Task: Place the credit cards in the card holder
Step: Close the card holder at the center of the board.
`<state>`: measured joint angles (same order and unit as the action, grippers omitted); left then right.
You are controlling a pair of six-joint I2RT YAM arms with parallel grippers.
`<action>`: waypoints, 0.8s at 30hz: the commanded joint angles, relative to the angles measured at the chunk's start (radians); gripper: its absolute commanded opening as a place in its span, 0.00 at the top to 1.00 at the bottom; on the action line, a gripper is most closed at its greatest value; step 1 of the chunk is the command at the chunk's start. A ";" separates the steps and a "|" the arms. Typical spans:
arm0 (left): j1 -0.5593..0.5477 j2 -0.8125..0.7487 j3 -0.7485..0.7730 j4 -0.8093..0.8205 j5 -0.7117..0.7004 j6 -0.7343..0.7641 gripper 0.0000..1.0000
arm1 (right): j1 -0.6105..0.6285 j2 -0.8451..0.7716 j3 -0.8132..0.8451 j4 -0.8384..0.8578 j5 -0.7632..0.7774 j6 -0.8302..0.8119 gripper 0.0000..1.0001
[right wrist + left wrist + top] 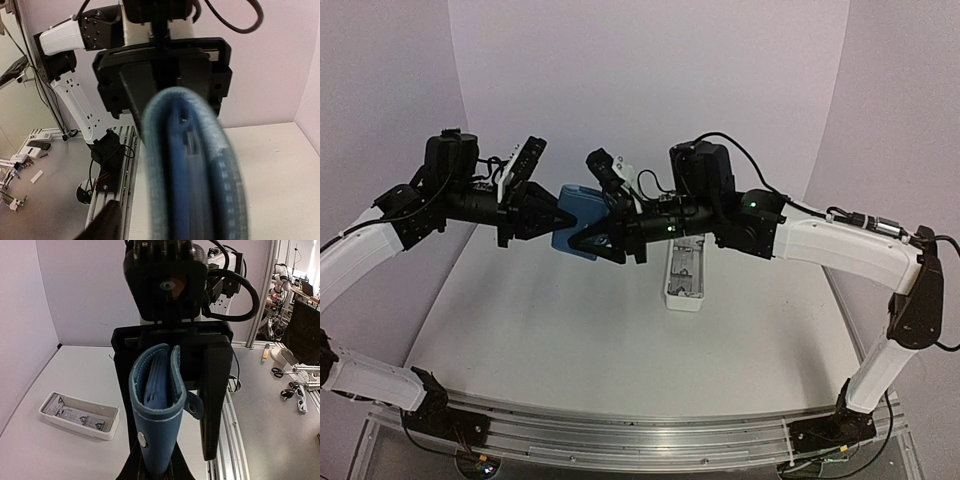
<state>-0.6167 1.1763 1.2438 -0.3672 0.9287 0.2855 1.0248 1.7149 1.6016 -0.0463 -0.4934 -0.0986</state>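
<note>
The blue card holder (582,212) hangs in the air between both arms, folded, above the table's back. In the left wrist view the card holder (155,415) stands edge-on, its snap tab (194,405) loose at the right. My left gripper (152,471) is shut on its lower end; it also shows in the top view (558,216). My right gripper (580,240) faces it, and its black fingers (216,400) stand apart on either side of the holder with a gap. In the right wrist view the holder (200,190) is blurred, filling the space around my right gripper (180,220). No credit cards show.
A long narrow white tray (684,272) lies on the table under the right arm, with small grey parts in it; it also shows in the left wrist view (80,412). The aluminium rail (620,430) runs along the near edge. Purple walls enclose the table.
</note>
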 commanded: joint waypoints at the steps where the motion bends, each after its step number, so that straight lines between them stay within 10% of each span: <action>1: -0.005 -0.030 -0.031 0.145 -0.068 -0.060 1.00 | 0.016 -0.029 0.010 0.026 -0.059 0.005 0.45; 5: -0.005 -0.071 -0.093 0.287 -0.014 -0.159 1.00 | -0.027 -0.088 -0.031 0.034 -0.143 0.031 0.22; 15: -0.004 -0.092 -0.072 0.293 0.147 -0.097 1.00 | -0.178 -0.268 -0.170 0.033 -0.436 0.042 0.21; 24: -0.003 -0.094 -0.078 0.470 -0.083 -0.392 1.00 | -0.068 -0.254 -0.304 0.240 -0.050 0.081 0.18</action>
<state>-0.6193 1.1080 1.1385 -0.0467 0.9733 0.0555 0.8494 1.4403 1.3678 0.0010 -0.7582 -0.0441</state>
